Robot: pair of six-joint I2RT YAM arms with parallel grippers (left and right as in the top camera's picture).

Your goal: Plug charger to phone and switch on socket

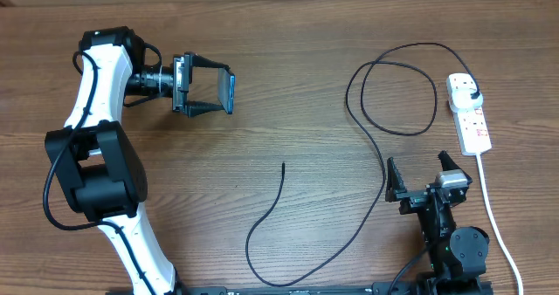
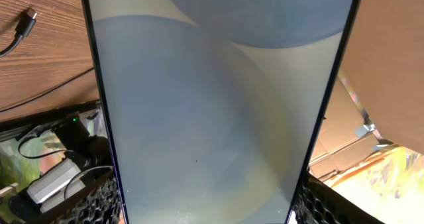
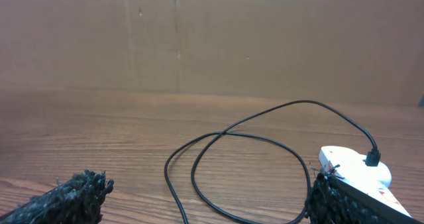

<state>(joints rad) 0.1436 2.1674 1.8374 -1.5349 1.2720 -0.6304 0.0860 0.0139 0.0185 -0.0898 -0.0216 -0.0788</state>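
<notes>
Our left gripper [image 1: 227,92] pinches the phone [image 1: 232,84] across its width at ten o'clock, probably to present its port. The charger [image 1: 283,168] lies loose, its connector near centre. Our right gripper [image 1: 422,174] sits spread at four o'clock, below the socket [image 1: 469,112].

We see a brown wooden table [image 1: 288,85] with long lines in the wood. Behind it stands a plain brown cardboard wall [image 3: 265,38] with an upright seam. Down past the table edge we see a small grey box [image 2: 56,181], thin black wires [image 2: 30,146] near it, and a tiny green light [image 2: 75,120] above them.
</notes>
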